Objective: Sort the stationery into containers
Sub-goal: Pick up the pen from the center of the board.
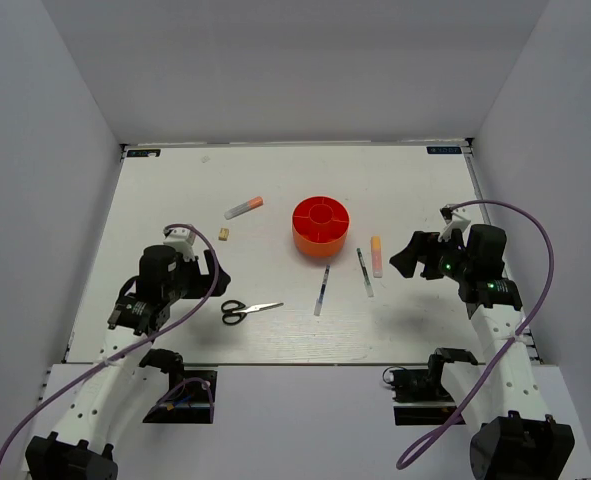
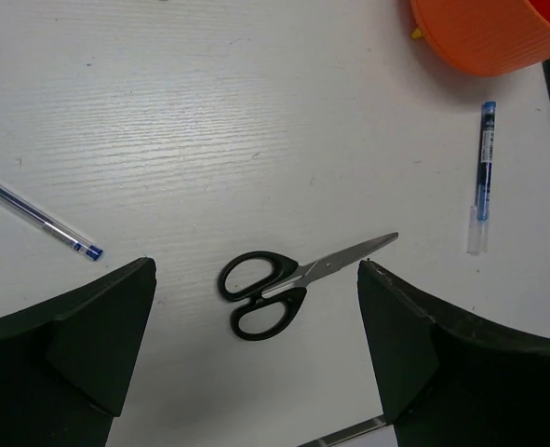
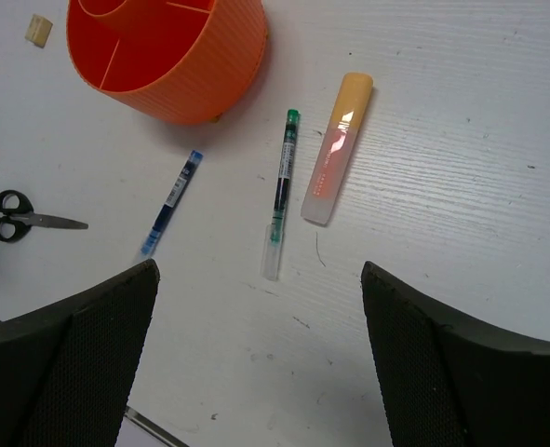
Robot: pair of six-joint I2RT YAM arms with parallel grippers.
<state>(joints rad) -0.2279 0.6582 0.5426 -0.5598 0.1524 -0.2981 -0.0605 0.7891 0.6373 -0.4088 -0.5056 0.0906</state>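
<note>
The left end effector [image 2: 256, 268] is hovering released, its jaws spread wide and holding nothing. The black-handled scissors [image 2: 275, 293] are lying flat and closed on the bench [image 2: 209, 121], directly below the gap, with the blades pointing toward the right jaw. I am judging that picking up the scissors is the step in hand. To do it well, the arm should be coming straight down and closing across the pivot, where handles and blades meet, because the loops are wide and the blades are lying thin against the bench. A wrist turn is probably needed first, since the jaws are now standing along the length of the scissors and not across it. The orange-red organizer cup [image 2: 489, 37] is sitting ahead and to the right of this end effector, well apart from the scissors.

The right end effector [image 3: 260, 267] is released and empty too. A green-tipped pen [image 3: 281, 191] is lying just ahead of its gap. The peach-orange highlighter [image 3: 335, 149] is just beside that pen on the right, a blue pen [image 3: 170, 205] is ahead to the left, and the cup is farther ahead on the left.

In the top view both arms are bending at the elbow, with the wrists tilting down toward the bench and each one pointing inward.
</note>
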